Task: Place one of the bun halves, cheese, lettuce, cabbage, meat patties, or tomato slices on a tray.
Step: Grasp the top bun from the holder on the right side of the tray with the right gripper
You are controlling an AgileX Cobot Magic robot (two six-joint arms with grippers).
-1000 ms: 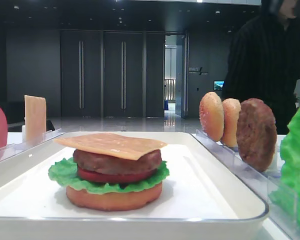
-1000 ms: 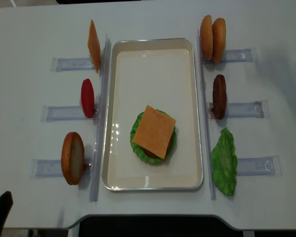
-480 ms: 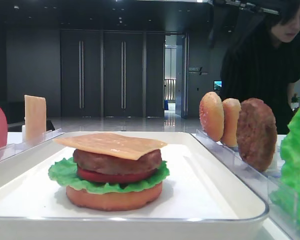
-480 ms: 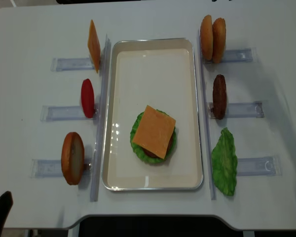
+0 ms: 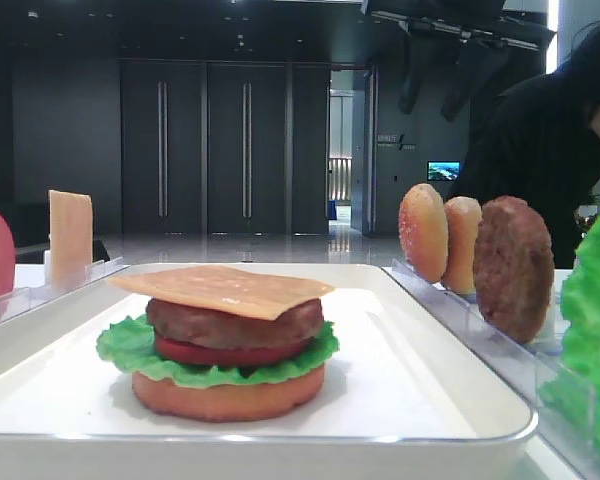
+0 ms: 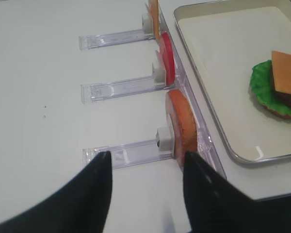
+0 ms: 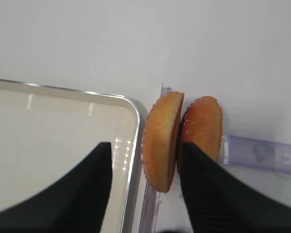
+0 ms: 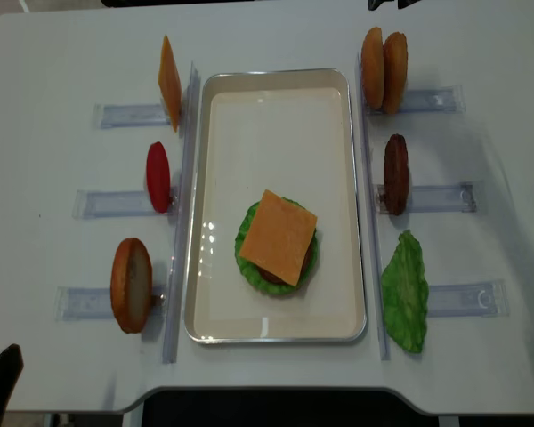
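Right gripper [image 7: 141, 187]: black fingers standing apart, above the speckled golden-brown domed bun [image 7: 161, 141], centre frame, not gripping.
Left gripper [image 6: 143, 191]: jaws gaping, holding nothing.

- My tray [image 8: 356, 267] looks like shiny white plastic, with a bright, glossy rim.
- My table [image 8: 53, 160] is white, smooth and not shiny.
- My racks [image 6: 121, 85] are clear plastic, like glass you can see through.
- The bun tops [image 7: 161, 141] have a golden crust with tiny pale dots, a bit bumpy.
- The cheese [image 8: 279, 236] on the burger is thin, flat and smooth.
- The meat patty [image 5: 512, 268] is dark brown, rough and grainy.
- The lettuce [image 8: 405, 292] is bright green and wrinkly.
- The tomato slice [image 8: 157, 177] is red and smooth.
- My fingers [image 7: 211, 199] are black and dull.
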